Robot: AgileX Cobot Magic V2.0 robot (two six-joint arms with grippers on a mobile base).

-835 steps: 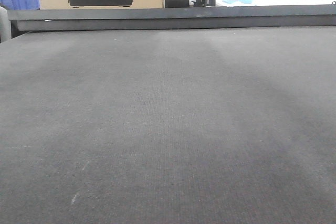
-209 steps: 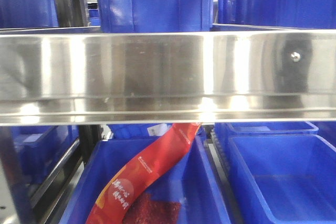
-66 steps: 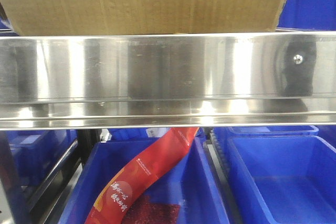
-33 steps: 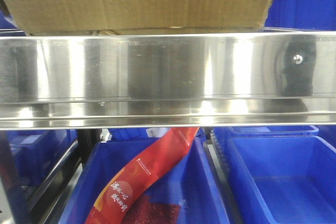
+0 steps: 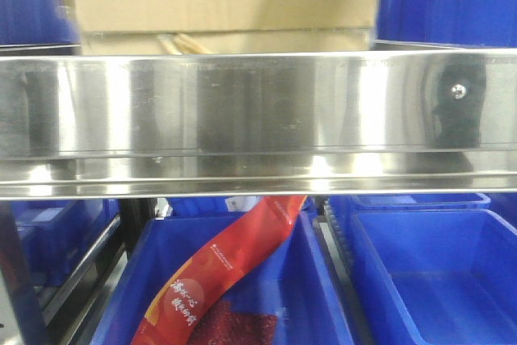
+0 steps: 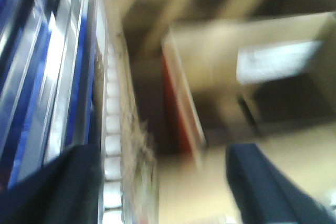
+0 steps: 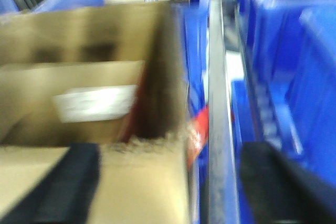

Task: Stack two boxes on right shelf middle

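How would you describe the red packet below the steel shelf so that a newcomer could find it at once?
Start at the wide mirror-like steel rail across the front view. Directly beneath its middle sits an open blue bin, and the red packet slants across it from upper right to lower left. It is the only red, printed item among plain blue bins.

Only visible bits of the robot: dark, near-black gripper fingers (image 6: 63, 187) poking in at the bottom corners of both wrist views. Blocky, matte, smeared by motion blur. Same look on the right-side fingers (image 7: 278, 187). No readable markings.
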